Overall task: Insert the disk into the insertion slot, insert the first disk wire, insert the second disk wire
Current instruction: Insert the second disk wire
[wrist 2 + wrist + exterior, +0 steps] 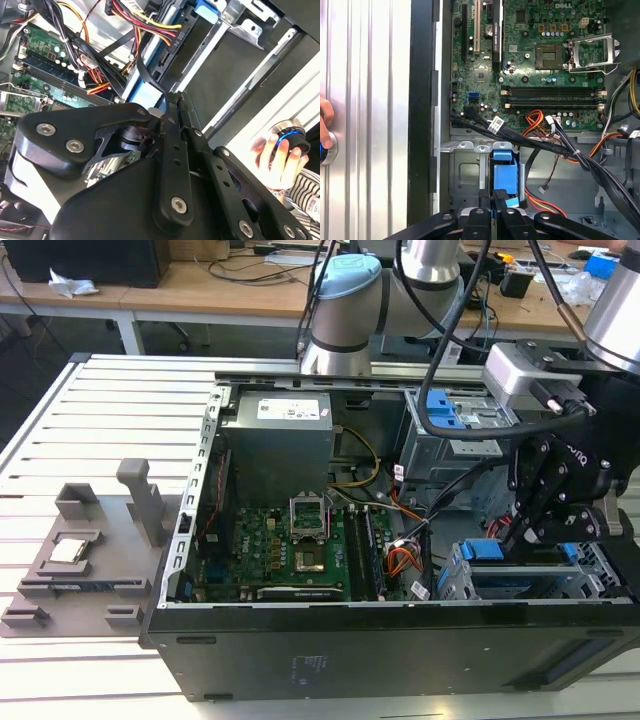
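Observation:
The disk shows by its bright blue carrier [489, 551] [502, 175], which sits inside the insertion slot [455, 580] [465, 170], a grey metal cage at the case's near corner on the exterior view's right. My black gripper [520, 532] [492, 199] [171, 97] hangs right over the carrier's end with its fingers pressed together. In the second wrist view a flat black disk wire [145, 65] runs straight into the fingertips and looks pinched there. A black connector with red and yellow leads [167, 37] lies just beyond it.
The open case holds a green motherboard [300, 550] [545, 65], a grey power supply [275, 445] and a second bay with a blue latch plate [445, 410]. Cable bundles [560, 147] cross beside the cage. A hand rests on a blue-ringed knob [287, 137] outside the case wall.

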`<state>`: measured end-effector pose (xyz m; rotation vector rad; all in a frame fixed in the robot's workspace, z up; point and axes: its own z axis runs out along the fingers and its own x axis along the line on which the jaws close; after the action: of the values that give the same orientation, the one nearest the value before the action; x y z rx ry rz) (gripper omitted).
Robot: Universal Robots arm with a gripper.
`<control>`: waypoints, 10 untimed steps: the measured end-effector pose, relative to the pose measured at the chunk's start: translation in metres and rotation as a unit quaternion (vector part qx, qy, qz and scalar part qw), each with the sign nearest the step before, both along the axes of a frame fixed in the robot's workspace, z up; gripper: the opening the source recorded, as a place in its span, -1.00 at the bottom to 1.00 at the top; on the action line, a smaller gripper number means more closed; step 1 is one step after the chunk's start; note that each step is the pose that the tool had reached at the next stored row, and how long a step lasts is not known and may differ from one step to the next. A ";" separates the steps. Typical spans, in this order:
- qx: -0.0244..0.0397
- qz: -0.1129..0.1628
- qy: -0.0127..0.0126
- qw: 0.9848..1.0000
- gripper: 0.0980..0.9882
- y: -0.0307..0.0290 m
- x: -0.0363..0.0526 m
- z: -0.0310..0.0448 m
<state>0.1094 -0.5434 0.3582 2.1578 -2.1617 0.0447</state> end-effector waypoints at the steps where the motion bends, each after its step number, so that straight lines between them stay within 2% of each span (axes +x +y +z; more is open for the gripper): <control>1: 0.001 0.000 0.000 1.000 -0.89 -0.0015 0.0000 0.0000; 6: 0.007 0.000 0.000 1.000 -0.89 -0.0136 0.0000 0.0002; 10: 0.008 0.000 0.000 1.000 -0.89 -0.0146 0.0000 0.0001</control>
<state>0.1094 -0.5579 0.3583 2.1661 -2.1693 0.0277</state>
